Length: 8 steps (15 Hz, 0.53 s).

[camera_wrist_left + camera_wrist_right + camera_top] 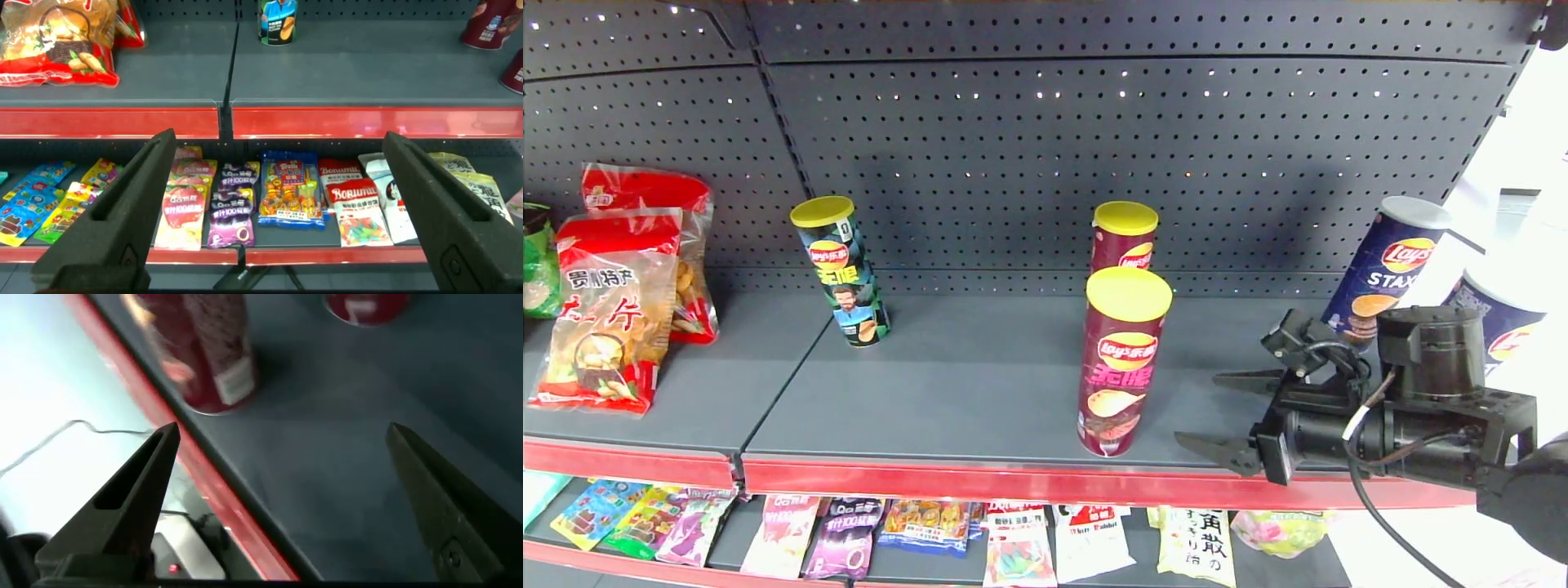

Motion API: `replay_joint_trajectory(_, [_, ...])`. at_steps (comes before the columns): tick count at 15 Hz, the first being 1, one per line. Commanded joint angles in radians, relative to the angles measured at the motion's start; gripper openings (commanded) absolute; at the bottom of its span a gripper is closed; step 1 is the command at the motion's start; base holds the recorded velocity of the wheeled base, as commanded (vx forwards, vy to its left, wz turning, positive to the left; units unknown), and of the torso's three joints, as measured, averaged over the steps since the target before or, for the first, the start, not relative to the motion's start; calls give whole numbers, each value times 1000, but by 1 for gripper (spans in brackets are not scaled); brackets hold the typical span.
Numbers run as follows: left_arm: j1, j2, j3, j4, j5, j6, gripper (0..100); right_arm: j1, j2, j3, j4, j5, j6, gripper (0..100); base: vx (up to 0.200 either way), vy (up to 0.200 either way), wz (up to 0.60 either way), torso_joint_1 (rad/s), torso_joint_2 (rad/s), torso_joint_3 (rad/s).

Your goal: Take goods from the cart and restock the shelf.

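Observation:
A maroon chip can (1121,363) with a yellow lid stands upright near the shelf's front edge, with a second maroon can (1123,237) behind it. In the right wrist view the front can (214,351) shows close by. My right gripper (1232,416) is open and empty, level with the shelf (980,384), just right of the front can. A teal can (841,271) stands further left. My left gripper (278,220) is open and empty, below the shelf's red lip (327,122), facing the lower shelf's snack bags.
Red snack bags (605,310) lean at the shelf's left end. Two blue chip cans (1388,269) stand at the right end by a white area. Small candy and snack packs (286,192) fill the lower shelf. Bare shelf lies between the teal and maroon cans.

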Motion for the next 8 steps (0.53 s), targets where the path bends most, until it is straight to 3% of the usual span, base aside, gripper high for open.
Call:
replay_joint_trajectory(1, [0,1,1,0,0,0,100,39,36,-6,1,-64,-3,100,0,0,0,0,0,0])
replay_joint_trajectory(5, [0,1,1,0,0,0,100,65,100,-50,1,-179,0,100,0,0,0,0,0,0])
replay_joint_trajectory(8, [0,1,-1,0,0,0,100,91,111,-67,-1,-185,0,100,0,0,0,0,0,0])
